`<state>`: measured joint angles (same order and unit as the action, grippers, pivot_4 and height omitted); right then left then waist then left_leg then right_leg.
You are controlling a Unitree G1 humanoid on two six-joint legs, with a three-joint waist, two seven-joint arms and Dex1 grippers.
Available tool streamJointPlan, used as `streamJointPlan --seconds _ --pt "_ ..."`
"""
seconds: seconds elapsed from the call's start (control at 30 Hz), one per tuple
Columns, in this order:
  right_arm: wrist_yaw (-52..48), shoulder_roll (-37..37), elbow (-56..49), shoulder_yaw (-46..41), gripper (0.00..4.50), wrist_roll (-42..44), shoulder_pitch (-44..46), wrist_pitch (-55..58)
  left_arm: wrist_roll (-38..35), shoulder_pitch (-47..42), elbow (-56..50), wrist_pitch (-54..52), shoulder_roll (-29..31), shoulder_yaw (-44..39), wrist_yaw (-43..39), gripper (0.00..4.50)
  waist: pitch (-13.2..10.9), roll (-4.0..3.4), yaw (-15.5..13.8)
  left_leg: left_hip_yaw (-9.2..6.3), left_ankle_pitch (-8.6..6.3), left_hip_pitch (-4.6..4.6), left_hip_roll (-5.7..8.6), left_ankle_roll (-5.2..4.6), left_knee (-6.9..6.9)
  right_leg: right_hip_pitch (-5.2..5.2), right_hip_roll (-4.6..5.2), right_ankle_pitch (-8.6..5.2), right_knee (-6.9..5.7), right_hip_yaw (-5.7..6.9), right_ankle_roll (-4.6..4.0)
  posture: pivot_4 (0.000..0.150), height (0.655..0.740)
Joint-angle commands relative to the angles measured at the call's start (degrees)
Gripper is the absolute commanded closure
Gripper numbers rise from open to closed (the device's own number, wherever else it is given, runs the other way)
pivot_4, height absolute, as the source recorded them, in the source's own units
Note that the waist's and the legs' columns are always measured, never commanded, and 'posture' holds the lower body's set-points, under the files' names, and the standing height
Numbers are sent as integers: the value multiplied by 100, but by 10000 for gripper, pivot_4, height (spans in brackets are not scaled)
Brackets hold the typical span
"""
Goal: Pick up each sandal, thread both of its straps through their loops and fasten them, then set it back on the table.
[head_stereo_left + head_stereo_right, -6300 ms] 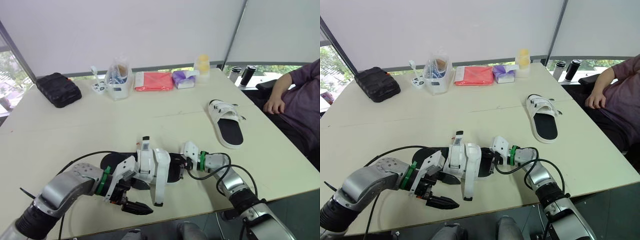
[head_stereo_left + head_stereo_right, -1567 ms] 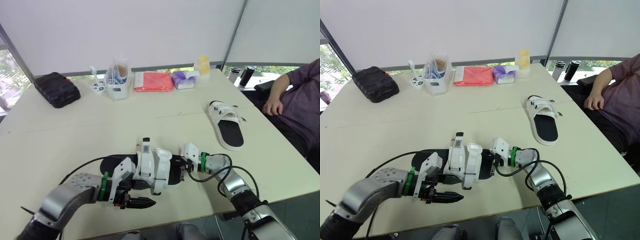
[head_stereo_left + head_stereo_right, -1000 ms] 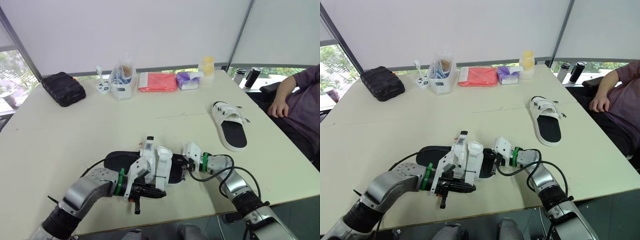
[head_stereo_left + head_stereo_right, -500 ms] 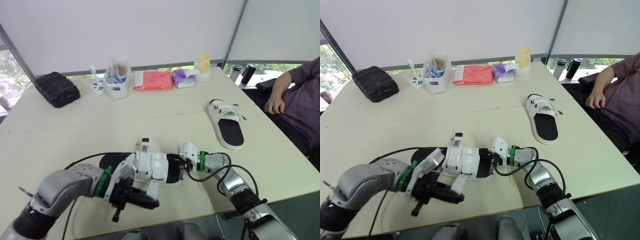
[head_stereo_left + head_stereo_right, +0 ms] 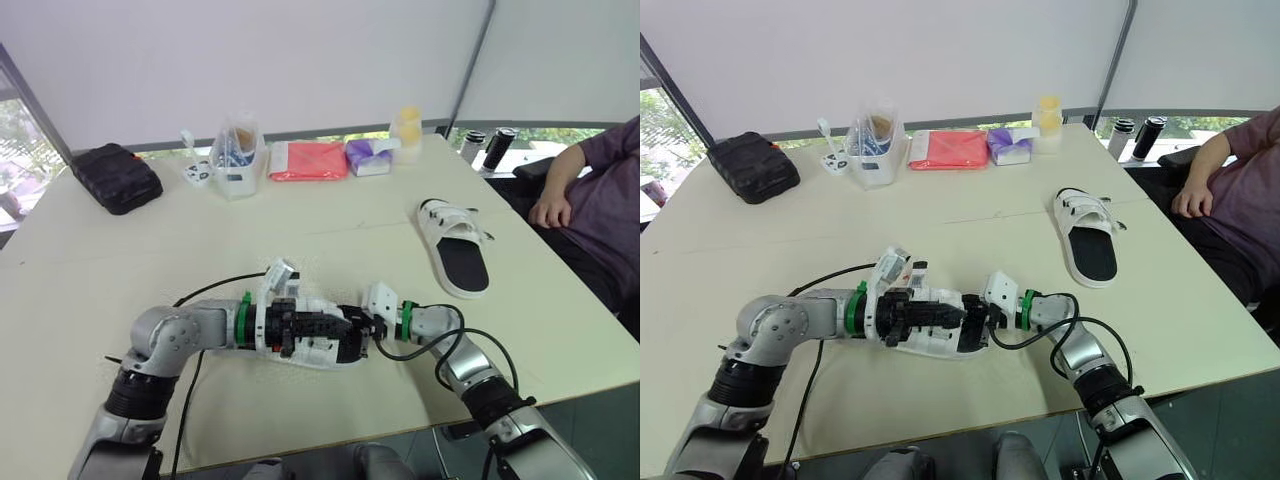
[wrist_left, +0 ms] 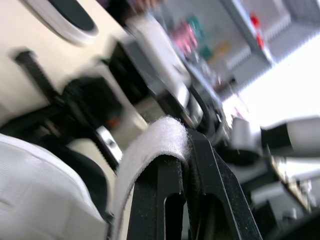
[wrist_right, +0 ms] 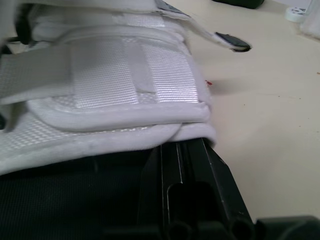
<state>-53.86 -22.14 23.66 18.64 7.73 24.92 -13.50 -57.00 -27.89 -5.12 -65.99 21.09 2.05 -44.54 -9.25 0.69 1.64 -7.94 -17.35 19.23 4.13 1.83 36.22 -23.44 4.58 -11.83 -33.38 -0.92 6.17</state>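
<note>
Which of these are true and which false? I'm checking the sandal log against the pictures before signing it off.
1. The left gripper pinches a white strap. True.
2. The far sandal lies on the floor. False: it lies on the table.
3. The right gripper holds the near sandal. True.
4. The black pouch sits beside the far sandal. False: the pouch is at the table's far left and that sandal is at its right.
</note>
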Motion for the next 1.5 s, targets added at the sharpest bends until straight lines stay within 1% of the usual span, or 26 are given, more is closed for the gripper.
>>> streamJointPlan --seconds 0.03,0.1,0.17,0.27,0.43,0.5,0.53,0.63,0.7,0.73,0.8,0.9,1.03,1.13,1.23,1.27,1.43,1.5 --pt "183 -157 839 164 45000 -593 -318 532 48 -213 381 144 -256 -382 387 37361 1 -2 -26 1 0 -4 0 0 0 3 0 0 0 0 0 1500 7400" --pt "197 -158 840 165 45000 -597 -330 520 212 -213 464 217 -290 -311 417 28022 3 0 -43 2 0 -9 0 1 0 8 -1 0 0 0 0 1500 7400" --pt "210 -163 835 154 45000 -586 -330 528 222 -252 451 251 -303 -362 446 19147 3 -1 -43 3 1 -11 -1 2 -1 8 -2 0 -2 -1 0 1500 7400" --pt "222 -179 847 137 45000 -581 -326 528 175 -357 458 275 -267 -493 448 19147 4 1 -49 3 2 -12 -1 5 0 8 -2 0 -2 -1 0 1500 7400" --pt "247 -179 853 120 45000 -575 -324 533 571 -522 149 809 226 -275 -197 19147 4 1 -48 3 3 -13 -1 6 -2 7 -2 0 -5 -1 0 1500 7400" --pt "256 -163 890 122 45000 -581 -310 520 1167 -593 137 1524 408 33 -500 19147 4 1 -53 4 3 -13 0 7 -1 8 -1 0 -4 -1 0 1500 7400" --pt "260 -147 912 129 45000 -588 -300 510 1522 -681 263 1921 405 166 -501 19147 5 2 -62 4 3 -12 0 7 -1 8 -1 0 -4 -1 0 1500 7400" --pt "274 -105 948 137 45000 -599 -271 502 2234 -819 614 2676 371 499 -599 19147 8 6 -68 4 4 -10 -1 11 -1 11 -1 0 -2 -1 -1 1500 7400" --pt "291 -69 985 140 45000 -599 -232 500 2775 -885 906 3226 445 885 -910 19147 9 5 -61 6 4 2 0 11 -3 12 -1 0 -3 -2 -1 1500 7400" --pt "290 -62 995 144 45000 -601 -221 499 2920 -924 1029 3366 477 1018 -1085 19147 9 5 -55 8 4 5 -1 10 -4 13 -1 0 -3 -2 -1 1500 7400" --pt "288 -60 1001 147 45000 -602 -214 496 3043 -974 1183 3498 494 1124 -1338 19147 9 6 -43 13 5 6 -2 9 -7 12 -3 0 -4 -2 -2 1500 7400" --pt "307 -68 984 124 45000 -589 -231 501 3077 -1012 1264 3350 625 1242 -1789 19147 8 7 -43 10 5 4 -4 8 -4 6 -5 1 -6 -2 -2 1500 7400" --pt "307 -102 949 114 45000 -590 -292 487 3150 -1019 1331 3221 665 1258 -1988 19147 8 6 -47 9 5 3 -4 7 -3 8 -4 1 -8 -2 -2 1500 7400" --pt "320 -102 918 107 45000 -585 -322 503 3129 -1004 1291 3060 639 1228 -2069 27247 9 6 -49 7 6 1 -4 7 -3 8 -4 1 -8 -2 -2 1500 7400" --pt "331 -98 906 100 45000 -580 -327 509 3121 -983 1232 3015 600 1177 -2071 42672 9 5 -51 7 6 -3 -4 7 -3 10 -4 1 -9 -2 -2 1500 7400" --pt "335 -97 908 99 45000 -583 -325 508 3095 -983 1218 3001 568 1132 -2056 44504 10 6 -56 7 6 -6 -4 7 -3 10 -4 1 -9 -2 -2 1500 7400" --pt "329 -87 911 99 45000 -593 -324 504 2520 -981 955 2754 327 579 -2036 44504 9 7 -62 3 6 -9 -3 7 0 9 -3 1 -9 -1 -1 1500 7400" --pt "321 -85 928 101 45000 -598 -317 497 2362 -1032 945 2500 227 379 -1835 44504 9 7 -61 3 6 -9 -3 7 0 9 -3 1 -9 -1 -1 1500 7400"
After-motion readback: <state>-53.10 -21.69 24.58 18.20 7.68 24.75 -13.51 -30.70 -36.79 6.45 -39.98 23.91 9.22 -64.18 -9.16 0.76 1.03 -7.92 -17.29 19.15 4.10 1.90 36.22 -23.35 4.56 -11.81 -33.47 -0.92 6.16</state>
